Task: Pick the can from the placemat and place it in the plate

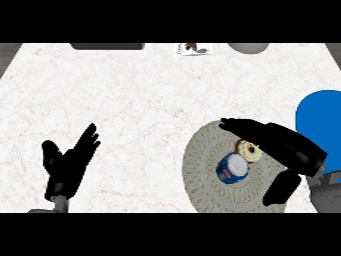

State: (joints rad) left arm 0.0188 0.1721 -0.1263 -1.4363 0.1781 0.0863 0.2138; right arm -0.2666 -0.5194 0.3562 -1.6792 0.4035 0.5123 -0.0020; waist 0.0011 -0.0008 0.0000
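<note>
A blue can with a white top lies tilted on the round grey woven placemat at the lower right. A small tan, ring-shaped item sits just behind the can. My right hand hovers over the placemat, its fingers stretched left above the can and its thumb low on the right; nothing is held. The blue plate stands at the right edge, partly hidden by that hand. My left hand rests open at the lower left, fingers up.
At the counter's far edge lie a dark flat object, a small printed packet and a grey rounded object. White marbled counter spreads between them and my hands.
</note>
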